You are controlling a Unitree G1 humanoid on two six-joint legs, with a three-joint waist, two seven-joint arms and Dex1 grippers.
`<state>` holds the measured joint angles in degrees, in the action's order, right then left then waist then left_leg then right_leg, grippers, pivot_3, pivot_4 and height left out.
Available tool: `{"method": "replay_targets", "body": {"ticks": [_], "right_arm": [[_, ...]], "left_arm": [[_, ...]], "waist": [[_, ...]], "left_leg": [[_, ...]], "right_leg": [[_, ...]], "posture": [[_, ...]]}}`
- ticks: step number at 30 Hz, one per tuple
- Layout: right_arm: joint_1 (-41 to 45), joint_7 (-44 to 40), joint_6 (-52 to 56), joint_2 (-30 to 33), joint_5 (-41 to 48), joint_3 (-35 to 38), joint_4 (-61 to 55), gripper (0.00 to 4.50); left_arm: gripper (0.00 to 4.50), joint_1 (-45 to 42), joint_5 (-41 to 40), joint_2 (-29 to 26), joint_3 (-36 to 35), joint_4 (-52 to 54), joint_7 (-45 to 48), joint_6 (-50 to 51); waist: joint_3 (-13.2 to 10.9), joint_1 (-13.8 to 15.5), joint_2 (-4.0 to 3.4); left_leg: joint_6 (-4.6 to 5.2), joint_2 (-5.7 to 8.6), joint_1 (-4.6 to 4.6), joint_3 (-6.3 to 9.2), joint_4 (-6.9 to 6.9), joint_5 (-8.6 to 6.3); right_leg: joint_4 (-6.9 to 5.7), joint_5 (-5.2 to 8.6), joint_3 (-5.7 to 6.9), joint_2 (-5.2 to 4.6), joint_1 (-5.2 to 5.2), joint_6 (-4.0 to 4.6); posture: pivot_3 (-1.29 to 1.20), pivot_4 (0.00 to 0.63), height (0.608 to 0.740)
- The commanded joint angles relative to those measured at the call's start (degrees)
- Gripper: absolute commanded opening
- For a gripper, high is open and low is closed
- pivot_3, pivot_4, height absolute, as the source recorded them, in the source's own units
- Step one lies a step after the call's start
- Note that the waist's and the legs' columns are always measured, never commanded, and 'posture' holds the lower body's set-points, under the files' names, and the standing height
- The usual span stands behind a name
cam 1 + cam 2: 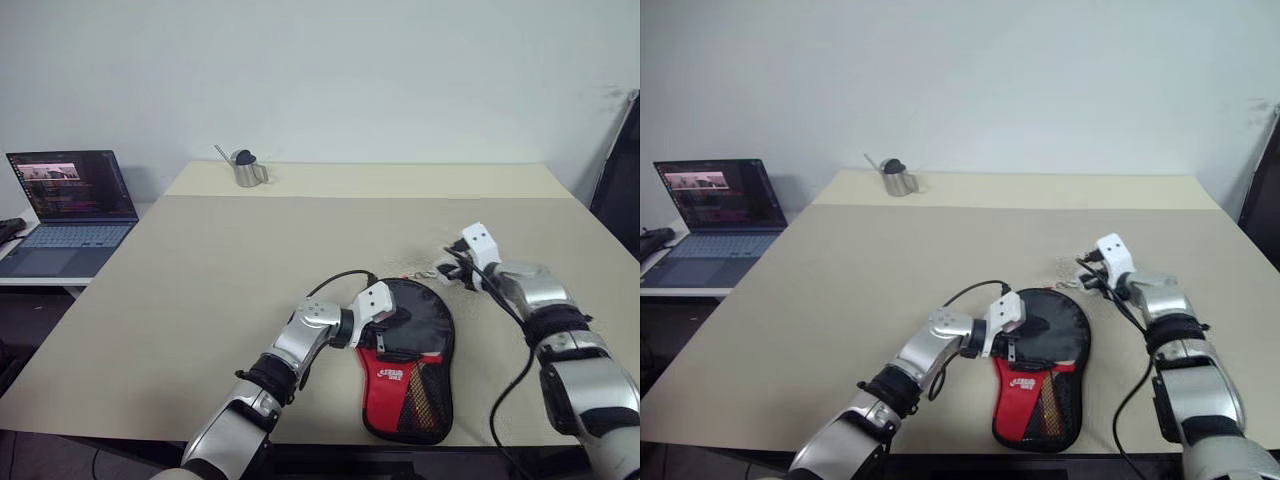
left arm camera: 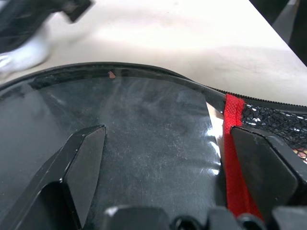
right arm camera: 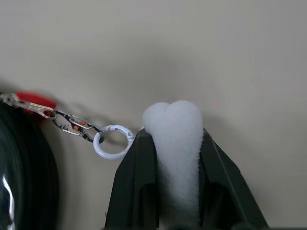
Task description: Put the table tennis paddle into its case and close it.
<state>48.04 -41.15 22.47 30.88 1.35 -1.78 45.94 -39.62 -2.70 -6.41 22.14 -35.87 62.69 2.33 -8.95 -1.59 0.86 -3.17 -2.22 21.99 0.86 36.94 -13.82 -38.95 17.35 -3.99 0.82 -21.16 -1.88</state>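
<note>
Right wrist view: right gripper (image 3: 177, 158) is pinching the charm (image 3: 176, 139); left gripper (image 2: 163, 167), fingers apart, is steadying the case (image 1: 410, 360) near the table's front edge; zipping remains.

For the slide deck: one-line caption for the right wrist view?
Right gripper shut on the white charm, its ring and clip chain running to the case.

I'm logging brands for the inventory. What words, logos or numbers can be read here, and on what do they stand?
White logo on the red end of the case: too small to read.
Laptop screen text: too small to read.
Nothing else bears lettering.
</note>
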Motion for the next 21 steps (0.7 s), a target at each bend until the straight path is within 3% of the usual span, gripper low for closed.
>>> {"method": "replay_targets", "body": {"ticks": [1, 12, 17, 21], "right_arm": [[-5.26, -1.80, 6.50, 4.61, 1.22, 1.70, -12.09, 0.46], [-31.46, -17.12, 29.07, 23.25, 15.33, 7.23, -54.42, 0.46], [-42.15, -20.76, 33.33, 28.33, 22.26, 11.34, -68.24, 0.46], [-48.11, -23.18, 33.51, 31.55, 25.41, 14.00, -72.97, 0.46]], "left_arm": [[4.50, 3.03, 3.38, 0.02, 2.96, -5.55, 0.37, 2.16], [4.50, 2.35, 3.70, 1.25, 2.56, -6.92, 0.16, 1.75], [4.50, 1.54, 3.83, 2.18, 2.33, -7.99, -0.16, 1.09], [4.50, 1.02, 3.97, 2.84, 2.28, -8.85, -0.42, 0.46]], "waist": [[0.02, 0.13, 0.01], [-0.01, 0.41, 0.14], [0.04, 0.50, 0.18], [0.04, 0.66, 0.22]], "left_leg": [[0.00, 0.00, 0.02, 0.04, 0.00, 0.00], [0.03, 0.19, 0.08, 0.17, 0.00, -0.03], [0.06, 0.45, 0.13, 0.42, -0.01, -0.04], [0.08, 0.55, 0.15, 0.45, 0.00, -0.06]], "right_leg": [[0.01, 0.01, 0.00, 0.00, 0.00, -0.01], [0.13, 0.11, 0.07, -0.13, 0.04, -0.18], [0.20, 0.20, 0.23, -0.31, 0.10, -0.31], [0.29, 0.22, 0.39, -0.40, 0.12, -0.35]], "posture": [[0.00, 0.150, 0.740], [0.00, 0.150, 0.740], [0.00, 0.150, 0.740], [0.00, 0.150, 0.740]]}}
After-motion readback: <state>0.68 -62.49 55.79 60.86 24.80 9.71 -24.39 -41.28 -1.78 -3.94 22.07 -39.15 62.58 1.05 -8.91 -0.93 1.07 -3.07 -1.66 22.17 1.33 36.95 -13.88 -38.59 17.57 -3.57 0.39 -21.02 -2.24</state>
